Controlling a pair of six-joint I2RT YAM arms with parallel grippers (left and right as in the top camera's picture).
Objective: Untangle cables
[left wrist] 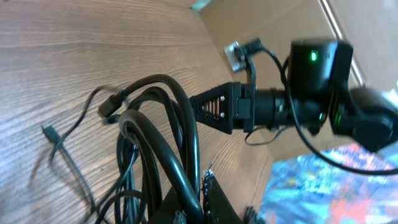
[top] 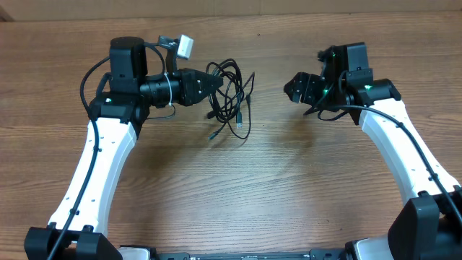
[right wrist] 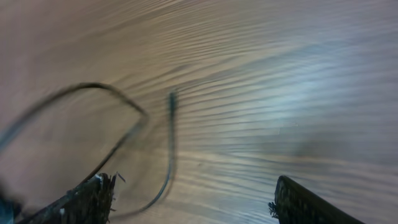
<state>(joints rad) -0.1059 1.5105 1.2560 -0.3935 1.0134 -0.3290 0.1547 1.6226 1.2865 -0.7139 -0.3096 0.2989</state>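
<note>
- Thin, glossy black cables (top: 232,97), round in section, wound into loose overlapping loops just above centre of the overhead frame. Small plug ends (top: 214,134) trailing off the lower left of the tangle.
- Matte brown desk (top: 238,188) of streaked wood grain beneath them.
- Black left claw (top: 219,84), tapering to a wedge, clamped tight on the left edge of the tangle, loops touching its tip.
- Seen from the left wrist, thick-looking loops (left wrist: 168,124) arching up from the bottom centre where pinched. One thinner strand hanging above the wood at the left of that frame.
- Black, angular right claw (top: 299,94), spread wide and holding nothing, well apart from the tangle at upper right of centre, bare wood between.
- Seen from the right wrist, two rough-edged fingers (right wrist: 93,196) in the lower corners, far apart. A blurred curved strand (right wrist: 169,143) hanging above the wood at the left of that frame, just beside the left-hand finger; contact not clear.
</note>
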